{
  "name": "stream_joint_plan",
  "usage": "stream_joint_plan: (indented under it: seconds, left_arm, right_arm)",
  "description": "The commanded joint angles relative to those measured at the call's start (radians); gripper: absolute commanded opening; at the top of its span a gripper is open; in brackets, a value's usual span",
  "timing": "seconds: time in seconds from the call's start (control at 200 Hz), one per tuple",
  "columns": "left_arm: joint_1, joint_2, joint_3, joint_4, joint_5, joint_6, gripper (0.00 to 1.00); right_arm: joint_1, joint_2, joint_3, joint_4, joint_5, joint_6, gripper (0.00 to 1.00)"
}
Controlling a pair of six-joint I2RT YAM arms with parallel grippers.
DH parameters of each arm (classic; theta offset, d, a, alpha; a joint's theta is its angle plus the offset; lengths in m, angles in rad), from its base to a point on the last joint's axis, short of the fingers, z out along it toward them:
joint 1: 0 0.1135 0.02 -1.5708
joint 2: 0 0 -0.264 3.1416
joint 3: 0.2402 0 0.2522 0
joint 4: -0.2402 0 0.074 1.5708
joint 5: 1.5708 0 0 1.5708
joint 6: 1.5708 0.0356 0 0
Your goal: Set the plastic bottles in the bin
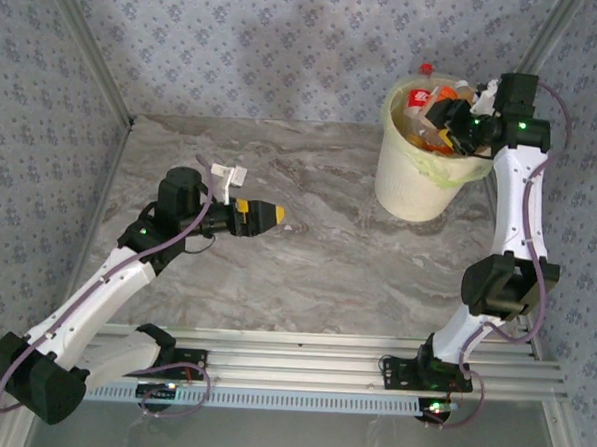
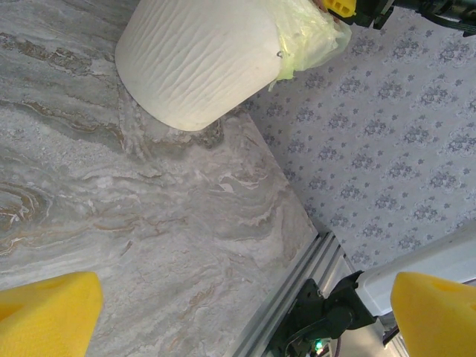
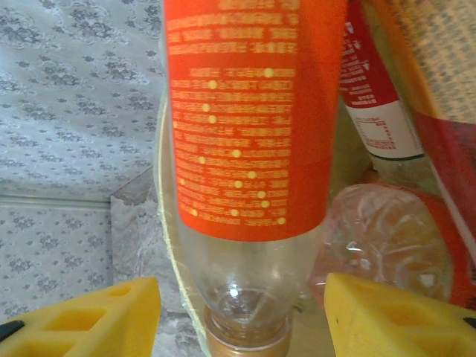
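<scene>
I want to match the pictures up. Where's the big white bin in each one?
Top external: the bin stands at the upper right.
Left wrist: the bin is at the top, looking tipped sideways.
Right wrist: the bin shows as a pale rim curving left of the orange-labelled bottle.
Shared landmark: the flowered wallpaper.

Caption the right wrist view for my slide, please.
Right tool open around orange-labelled clear bottle, beside other bottles in the bin.

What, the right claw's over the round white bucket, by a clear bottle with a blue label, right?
No, the label on the clear plastic bottle is orange, not blue: see the right wrist view. The right claw is over the round cream bucket.
</scene>
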Motion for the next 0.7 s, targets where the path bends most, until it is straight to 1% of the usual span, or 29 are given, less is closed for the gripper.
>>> stream_joint_plan:
  seconds: [0.0,0.165,0.305,0.47,0.575,0.625,0.695]
  left_arm:
    - [-0.008,-0.023,0.002,-0.003,-0.006,0.015,1.0]
    - [-0.009,-0.029,0.002,-0.009,-0.013,0.022,1.0]
    - [-0.009,-0.059,0.006,-0.06,-0.092,0.071,1.0]
    - [-0.009,-0.128,0.014,-0.11,-0.205,0.162,1.0]
    - [-0.008,-0.162,0.036,-0.162,-0.268,0.217,1.0]
    - [-0.008,-0.177,0.047,-0.181,-0.292,0.239,1.0]
    - [-0.009,-0.198,0.053,-0.196,-0.329,0.263,1.0]
  right_arm:
    - [-0.02,-0.059,0.029,-0.044,0.038,-0.027,0.61]
    - [-0.021,-0.119,0.03,-0.043,0.093,-0.067,0.59]
    - [-0.004,-0.2,-0.018,-0.018,0.167,-0.131,0.58]
    - [0.042,-0.353,-0.165,0.061,0.25,-0.214,0.58]
    - [0.082,-0.459,-0.27,0.105,0.3,-0.265,0.63]
    - [0.097,-0.511,-0.326,0.134,0.312,-0.288,0.69]
    - [0.12,-0.579,-0.402,0.171,0.322,-0.315,0.8]
